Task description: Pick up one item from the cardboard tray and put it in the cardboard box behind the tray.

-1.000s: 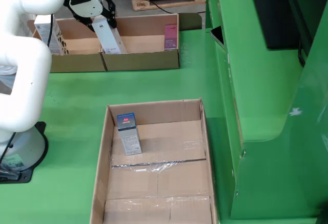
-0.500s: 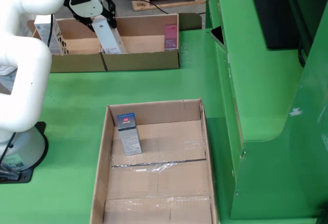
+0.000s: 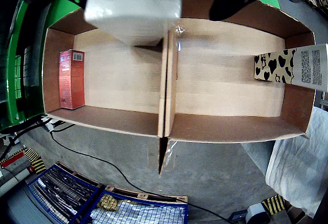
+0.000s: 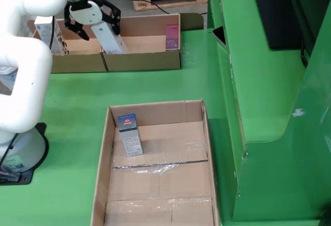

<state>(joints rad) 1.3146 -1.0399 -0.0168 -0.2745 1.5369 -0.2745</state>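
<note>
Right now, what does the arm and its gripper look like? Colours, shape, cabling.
The arm is glossy white with thick rounded tubular links and bulbous joints, on a grey conical base with a black foot plate. The gripper has a white body with black linkage fingers. A thin black cable hangs beside the arm.

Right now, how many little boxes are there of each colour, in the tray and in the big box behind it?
White box: 1
Red box: 1
Black-and-white spotted box: 1
Grey box with a blue top: 1
Total: 4
</note>
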